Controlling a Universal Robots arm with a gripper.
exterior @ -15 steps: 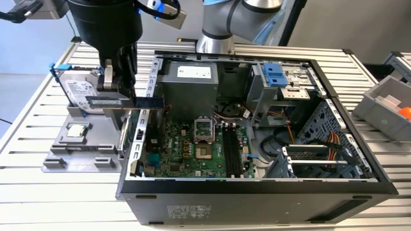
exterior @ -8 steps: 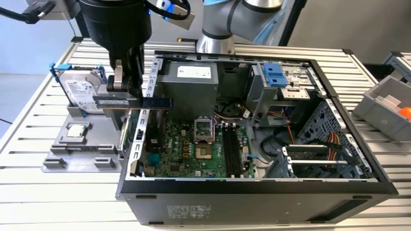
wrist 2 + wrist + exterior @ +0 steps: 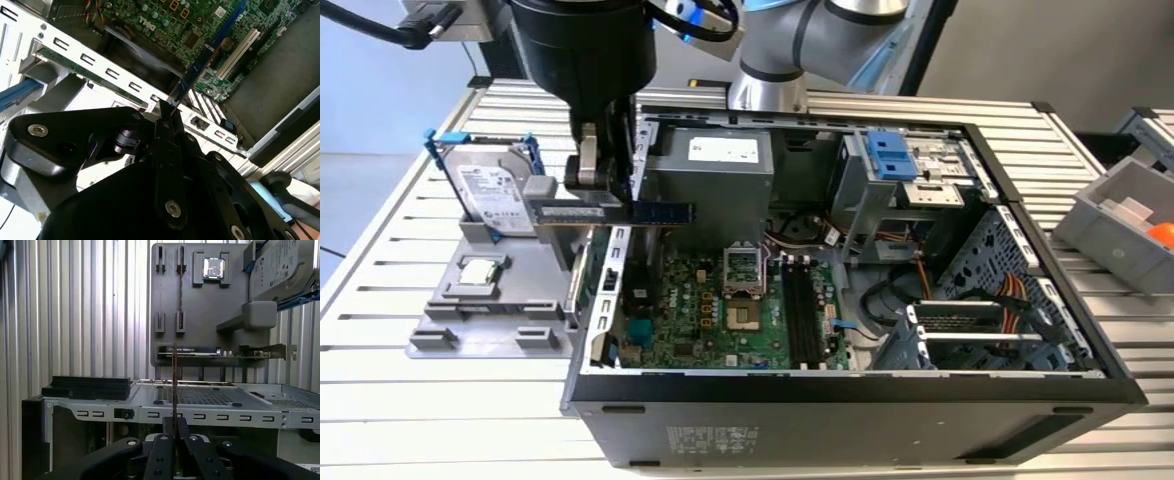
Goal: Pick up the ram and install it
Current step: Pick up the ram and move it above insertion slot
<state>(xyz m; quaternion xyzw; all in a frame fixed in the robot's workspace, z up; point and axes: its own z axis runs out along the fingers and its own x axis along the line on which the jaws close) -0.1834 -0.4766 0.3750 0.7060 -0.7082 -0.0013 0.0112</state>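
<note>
My gripper (image 3: 591, 203) is shut on the ram (image 3: 660, 211), a thin bluish stick held level in the air over the open computer case's wall on the exterior view's left. The second wrist view shows the ram (image 3: 200, 62) reaching out from the fingertips (image 3: 162, 112) above the green motherboard (image 3: 165, 20). In the first wrist view the ram (image 3: 175, 385) is edge-on, a thin line rising from the gripper (image 3: 175, 427). The motherboard's long black slots (image 3: 801, 310) lie lower, to the exterior view's right of the ram.
A grey holder (image 3: 447, 310) beside the case carries a square silver chip (image 3: 478, 270) and a hard drive (image 3: 494, 190) in a blue frame. Inside the case are a power supply (image 3: 714, 170) and a drive cage (image 3: 907, 170). A grey bin (image 3: 1121, 220) sits at the exterior view's right.
</note>
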